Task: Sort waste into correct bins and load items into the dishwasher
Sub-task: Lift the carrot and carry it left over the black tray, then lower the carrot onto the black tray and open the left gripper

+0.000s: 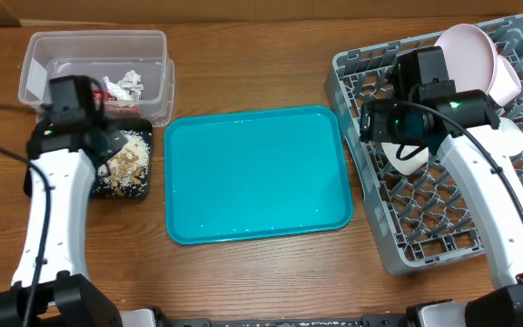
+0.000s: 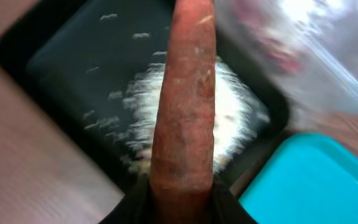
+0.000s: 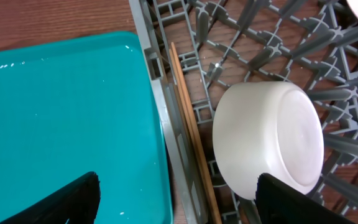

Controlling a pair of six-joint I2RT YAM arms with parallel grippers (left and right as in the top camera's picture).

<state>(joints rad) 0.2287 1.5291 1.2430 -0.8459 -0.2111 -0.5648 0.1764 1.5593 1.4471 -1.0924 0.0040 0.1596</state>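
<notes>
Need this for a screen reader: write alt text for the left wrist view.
An orange carrot piece, held at the bottom by the left fingers, points up over a black tray of pale food scraps. A blurred clear tub sits upper right, a teal tray lower right.

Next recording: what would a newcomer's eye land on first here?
The big teal tray fills the middle of the table. At the left, the left gripper is shut on an orange carrot piece, over the black tray with its pile of beige scraps. At the right, a white bowl lies in the grey dish rack, with a pink plate standing at its far corner.
</notes>
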